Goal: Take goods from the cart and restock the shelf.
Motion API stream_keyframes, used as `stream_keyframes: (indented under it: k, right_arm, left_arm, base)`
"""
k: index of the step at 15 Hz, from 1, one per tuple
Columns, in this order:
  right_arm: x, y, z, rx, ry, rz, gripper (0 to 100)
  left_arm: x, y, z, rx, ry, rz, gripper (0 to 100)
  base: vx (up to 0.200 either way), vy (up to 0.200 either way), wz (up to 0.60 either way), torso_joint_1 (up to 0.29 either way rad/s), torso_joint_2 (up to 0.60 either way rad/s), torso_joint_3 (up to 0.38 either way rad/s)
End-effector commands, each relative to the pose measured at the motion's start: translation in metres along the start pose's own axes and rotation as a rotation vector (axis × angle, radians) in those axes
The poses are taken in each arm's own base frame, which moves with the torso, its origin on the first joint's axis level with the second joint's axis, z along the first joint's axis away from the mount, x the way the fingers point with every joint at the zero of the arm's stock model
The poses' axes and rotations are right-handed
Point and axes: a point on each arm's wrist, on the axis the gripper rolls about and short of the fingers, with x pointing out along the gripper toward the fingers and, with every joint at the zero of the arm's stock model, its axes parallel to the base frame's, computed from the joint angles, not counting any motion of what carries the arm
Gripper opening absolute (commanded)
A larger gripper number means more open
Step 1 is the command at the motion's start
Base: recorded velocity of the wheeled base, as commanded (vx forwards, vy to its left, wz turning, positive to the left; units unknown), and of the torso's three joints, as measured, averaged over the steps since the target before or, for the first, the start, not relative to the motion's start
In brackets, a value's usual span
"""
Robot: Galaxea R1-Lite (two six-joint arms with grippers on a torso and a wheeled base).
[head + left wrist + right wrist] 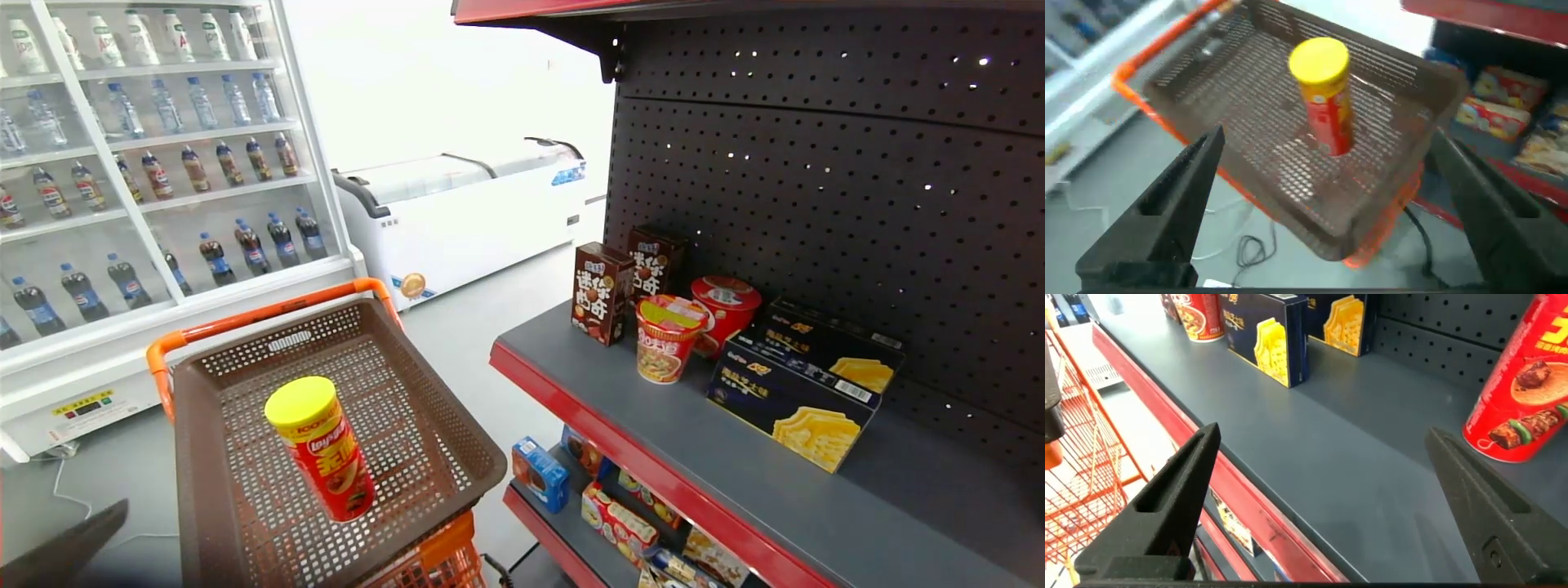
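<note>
A red can with a yellow lid point(321, 447) stands slightly tilted in the brown mesh cart basket point(457, 408) with an orange handle. My left gripper point(1327, 139) is open to the left of the basket, and the can point(1323, 94) stands beyond its two fingers. To the right is the grey shelf board with a red edge point(718, 457). My right gripper point(1323, 437) is open and empty over a bare stretch of that shelf point(1355, 457). A red can with a meat picture point(1523, 392) stands on the board just past one finger.
On the shelf stand two brown boxes point(602, 292), two noodle cups point(665, 339) and dark blue cracker boxes point(796, 400). A lower shelf holds snack packs point(543, 474). A drinks fridge point(147, 163) and a chest freezer point(457, 212) stand behind the cart.
</note>
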Motion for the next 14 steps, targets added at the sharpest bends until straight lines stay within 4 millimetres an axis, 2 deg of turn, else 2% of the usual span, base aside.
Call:
stream_keyframes:
  k: [1, 3, 5, 8, 10, 12, 14]
  right_arm:
    - [0.000, 0.000, 0.000, 0.000, 0.000, 0.000, 100]
    - [0.000, 0.000, 0.000, 0.000, 0.000, 0.000, 100]
    - [0.000, 0.000, 0.000, 0.000, 0.000, 0.000, 100]
    - [0.000, 0.000, 0.000, 0.000, 0.000, 0.001, 100]
    - [0.000, 0.000, 0.000, 0.000, 0.000, 0.000, 100]
    - [0.000, 0.000, 0.000, 0.000, 0.000, 0.000, 100]
    - [0.000, 0.000, 0.000, 0.000, 0.000, 0.000, 100]
  left_arm:
    - [0.056, 0.012, -0.004, -0.082, 0.193, -0.139, 100]
    - [0.071, 0.018, -0.007, -0.104, 0.217, -0.129, 100]
    - [0.095, 0.031, -0.012, -0.124, 0.235, -0.081, 100]
    - [0.130, 0.034, -0.048, -0.136, 0.258, -0.077, 100]
    - [0.145, 0.032, -0.073, -0.144, 0.260, -0.080, 100]
    - [0.156, 0.030, -0.086, -0.152, 0.275, -0.106, 100]
    - [0.179, 0.035, -0.092, -0.157, 0.244, -0.147, 100]
  base:
    - [0.000, 0.000, 0.00, 0.000, 0.00, 0.000]
    - [0.000, 0.000, 0.00, 0.000, 0.00, 0.000]
    - [0.000, 0.000, 0.00, 0.000, 0.00, 0.000]
    - [0.000, 0.000, 0.00, 0.000, 0.00, 0.000]
    - [0.000, 0.000, 0.00, 0.000, 0.00, 0.000]
    - [0.000, 0.000, 0.00, 0.000, 0.00, 0.000]
    - [0.000, 0.000, 0.00, 0.000, 0.00, 0.000]
